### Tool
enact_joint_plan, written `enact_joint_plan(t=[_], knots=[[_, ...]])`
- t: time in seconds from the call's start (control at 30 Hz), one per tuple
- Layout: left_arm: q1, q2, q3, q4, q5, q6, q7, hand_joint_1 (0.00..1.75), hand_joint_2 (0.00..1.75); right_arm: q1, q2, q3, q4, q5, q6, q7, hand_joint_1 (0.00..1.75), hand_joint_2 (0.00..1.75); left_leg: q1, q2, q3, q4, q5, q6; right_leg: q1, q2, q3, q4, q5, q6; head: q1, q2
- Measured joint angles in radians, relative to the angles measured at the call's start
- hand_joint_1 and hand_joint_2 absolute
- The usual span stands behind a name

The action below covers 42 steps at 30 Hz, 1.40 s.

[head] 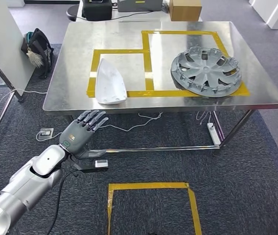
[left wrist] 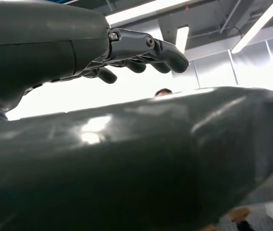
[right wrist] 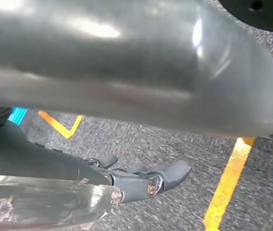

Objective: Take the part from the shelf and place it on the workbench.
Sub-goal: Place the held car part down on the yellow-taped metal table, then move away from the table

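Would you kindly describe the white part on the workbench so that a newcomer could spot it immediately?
Start at the steel workbench marked with yellow tape. In the left taped rectangle, near the front edge, lies the white part, a smooth shell tapering to a point at its far end. Its neighbour to the right, the grey hubcap, is round and spoked.

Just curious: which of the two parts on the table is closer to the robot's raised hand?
The white shell-shaped part, lying just beyond the left hand; the grey wheel cover sits farther right.
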Motion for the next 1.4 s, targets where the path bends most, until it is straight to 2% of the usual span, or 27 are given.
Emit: enact_joint_plan(t=[0.03,0.1,0.13,0.2,0.27,0.3,0.37,0.43,0.47,0.53,0.6,0.67,0.7,0.77,0.8,0.87,0.93,0.97,1.0,1.03,1.1,1.13,1.2,1.23,1.3,1.33,1.4], knots=[[-0.001,-0.003,-0.002,0.005,0.0,0.0,0.0,0.0,0.0,-0.002,-0.001,0.0,0.0,0.0,0.0,0.0,0.0,0.0,-0.001,0.0,-0.015,0.001,0.012,-0.001,0.002,0.0,0.026,-0.01,0.022,-0.003,0.0,0.0],[-0.006,-0.008,-0.006,0.013,0.0,0.001,0.001,0.0,0.0,-0.003,-0.003,0.0,0.0,0.001,0.0,0.0,0.0,0.0,-0.003,0.0,-0.039,0.002,0.034,-0.005,0.006,0.001,0.123,-0.12,0.063,-0.011,0.0,0.0],[-0.01,-0.009,-0.008,0.015,0.001,0.001,0.001,0.0,0.0,-0.005,-0.005,0.0,0.0,0.002,0.0,0.0,0.0,0.0,-0.004,-0.001,-0.049,0.003,0.044,-0.008,0.008,0.003,0.18,-0.197,0.062,-0.015,0.0,0.0],[-0.018,-0.012,-0.011,0.019,0.001,0.002,0.002,0.0,0.0,-0.009,-0.008,0.0,0.0,0.002,-0.001,0.0,0.0,0.0,-0.006,-0.001,-0.059,0.005,0.063,-0.018,0.013,0.006,0.239,-0.294,0.04,-0.023,-0.001,0.0],[-0.023,-0.013,-0.014,0.024,0.001,0.002,0.002,0.0,0.0,-0.009,-0.009,0.0,-0.001,0.002,-0.001,0.0,0.0,0.0,-0.005,-0.001,-0.064,0.003,0.079,-0.03,0.014,0.005,0.232,-0.308,0.045,-0.036,-0.001,0.0],[-0.024,-0.013,-0.015,0.026,0.001,0.002,0.002,0.0,0.0,-0.008,-0.009,0.0,-0.001,0.003,-0.001,0.0,0.0,0.0,-0.004,-0.001,-0.07,0.007,0.07,-0.036,0.013,0.003,0.226,-0.308,0.054,-0.044,0.0,0.0],[-0.024,-0.012,-0.016,0.03,0.001,0.002,0.002,0.0,0.0,-0.008,-0.009,0.0,-0.001,0.003,0.0,0.0,0.0,0.0,-0.001,-0.002,-0.095,0.066,-0.006,-0.049,0.009,-0.001,0.204,-0.309,0.081,-0.058,-0.004,0.0],[-0.024,-0.013,-0.017,0.032,0.001,0.002,0.002,0.0,0.0,-0.008,-0.009,0.0,-0.001,0.003,0.0,0.0,0.0,0.0,0.003,-0.002,-0.13,0.196,-0.111,-0.059,0.009,-0.001,0.173,-0.308,0.11,-0.063,-0.008,0.0],[-0.023,-0.013,-0.018,0.034,0.001,0.002,0.002,0.0,0.0,-0.008,-0.009,0.0,-0.001,0.003,0.0,0.0,0.0,0.0,0.004,-0.002,-0.14,0.258,-0.136,-0.062,0.009,-0.002,0.155,-0.307,0.123,-0.063,-0.008,0.0],[-0.022,-0.013,-0.019,0.036,0.001,0.002,0.002,0.0,0.0,-0.007,-0.009,0.001,-0.001,0.003,0.0,0.0,0.0,0.0,0.005,-0.001,-0.122,0.301,-0.117,-0.064,0.008,-0.002,0.122,-0.305,0.148,-0.059,-0.008,0.0],[-0.023,-0.014,-0.021,0.037,0.001,0.002,0.002,0.0,0.0,-0.007,-0.009,0.0,-0.001,0.003,0.0,0.0,0.0,0.0,0.005,-0.001,-0.036,0.214,-0.072,-0.061,0.008,-0.002,0.094,-0.304,0.171,-0.052,-0.008,0.0],[-0.028,-0.015,-0.021,0.037,0.001,0.002,0.002,0.0,0.0,-0.008,-0.009,0.0,-0.001,0.003,-0.001,0.0,0.0,0.0,0.004,-0.002,0.074,0.068,-0.075,-0.051,0.009,-0.002,0.075,-0.302,0.192,-0.043,-0.007,0.0],[-0.03,-0.017,-0.021,0.037,0.001,0.003,0.002,0.0,0.0,-0.008,-0.01,0.001,-0.001,0.003,-0.001,0.0,0.0,0.0,0.002,-0.002,0.106,0.019,-0.084,-0.045,0.01,-0.002,0.07,-0.303,0.204,-0.038,-0.007,0.0],[-0.031,-0.018,-0.022,0.038,0.001,0.003,0.002,0.0,0.0,-0.006,-0.01,0.001,0.0,0.003,-0.001,0.0,0.0,0.0,-0.002,-0.002,0.111,-0.011,-0.082,-0.027,0.008,-0.002,0.061,-0.31,0.226,-0.026,-0.006,0.0],[-0.029,-0.019,-0.023,0.039,0.001,0.002,0.002,0.0,0.0,-0.004,-0.01,0.001,0.0,0.003,0.0,0.0,0.0,0.0,-0.003,-0.001,0.101,-0.012,-0.072,-0.018,0.006,-0.002,0.055,-0.309,0.223,-0.02,-0.007,0.0],[-0.028,-0.02,-0.024,0.041,0.001,0.002,0.002,0.0,0.0,0.001,-0.01,0.001,0.001,0.003,0.0,0.001,0.0,0.0,0.0,0.002,0.08,-0.014,-0.049,-0.002,0.004,-0.001,0.03,-0.258,0.161,-0.011,-0.006,0.0],[-0.028,-0.021,-0.025,0.042,0.001,0.002,0.002,0.0,0.0,0.001,-0.01,0.001,0.0,0.003,0.0,0.001,0.0,0.0,-0.001,0.002,0.054,-0.013,-0.026,0.005,0.004,-0.001,-0.007,-0.126,0.059,-0.006,-0.001,0.0],[-0.027,-0.021,-0.025,0.043,0.001,0.002,0.002,0.0,0.0,-0.001,-0.01,0.001,0.0,0.003,0.0,0.001,0.0,0.0,-0.001,0.002,0.039,-0.013,-0.014,0.005,0.004,-0.001,-0.019,-0.057,0.027,-0.004,-0.001,0.0],[-0.026,-0.021,-0.025,0.045,0.001,0.002,0.003,0.0,0.0,-0.002,-0.01,0.001,0.0,0.003,-0.001,0.001,0.0,0.0,-0.002,0.002,0.024,-0.012,-0.003,0.004,0.004,-0.001,-0.021,-0.011,0.02,-0.003,0.0,0.0],[-0.025,-0.021,-0.025,0.046,0.0,0.001,0.005,0.0,0.0,-0.003,-0.01,0.001,0.0,0.005,-0.001,0.001,0.0,0.0,-0.002,0.001,0.009,-0.012,0.007,0.003,0.004,-0.001,-0.008,0.002,0.036,-0.003,0.0,0.0],[-0.023,-0.02,-0.026,0.047,-0.002,-0.002,0.017,0.0,0.0,-0.004,-0.012,0.001,0.0,0.012,-0.003,-0.001,0.0,0.0,-0.001,0.001,-0.015,-0.011,0.024,-0.003,0.002,-0.001,0.071,-0.076,0.092,-0.003,0.0,0.0],[-0.023,-0.019,-0.027,0.047,-0.003,-0.004,0.025,0.0,0.0,-0.006,-0.013,0.001,0.0,0.017,-0.002,-0.001,0.0,0.0,-0.002,0.0,-0.024,-0.01,0.032,-0.008,0.002,0.0,0.129,-0.15,0.099,-0.002,0.0,0.0],[-0.023,-0.017,-0.028,0.047,-0.006,-0.007,0.034,0.0,0.0,-0.01,-0.016,0.001,0.0,0.022,-0.001,-0.003,0.0,0.0,-0.005,0.0,-0.035,-0.007,0.048,-0.018,0.003,0.003,0.215,-0.276,0.076,-0.008,-0.001,0.0],[-0.023,-0.015,-0.029,0.047,-0.007,-0.008,0.035,0.0,0.0,-0.012,-0.017,0.001,-0.001,0.022,0.0,-0.003,0.0,0.0,-0.007,0.001,-0.038,-0.006,0.055,-0.022,0.005,0.005,0.231,-0.304,0.063,-0.013,-0.002,0.0],[-0.021,-0.013,-0.031,0.046,-0.009,-0.009,0.037,0.0,0.0,-0.013,-0.018,0.002,-0.001,0.023,0.001,-0.003,0.0,0.0,-0.006,0.001,-0.042,-0.005,0.063,-0.03,0.004,0.004,0.225,-0.31,0.066,-0.027,-0.002,0.0],[-0.02,-0.011,-0.032,0.046,-0.009,-0.01,0.037,0.0,0.0,-0.013,-0.018,0.002,-0.001,0.023,0.001,-0.003,0.0,0.0,-0.005,0.001,-0.049,0.008,0.05,-0.035,0.003,0.004,0.222,-0.31,0.071,-0.036,-0.003,0.0],[-0.02,-0.01,-0.033,0.046,-0.009,-0.01,0.038,0.0,0.0,-0.015,-0.019,0.002,-0.001,0.024,0.001,-0.003,0.0,0.0,-0.003,0.0,-0.088,0.099,-0.012,-0.046,0.002,0.002,0.212,-0.311,0.082,-0.05,-0.005,0.0]])
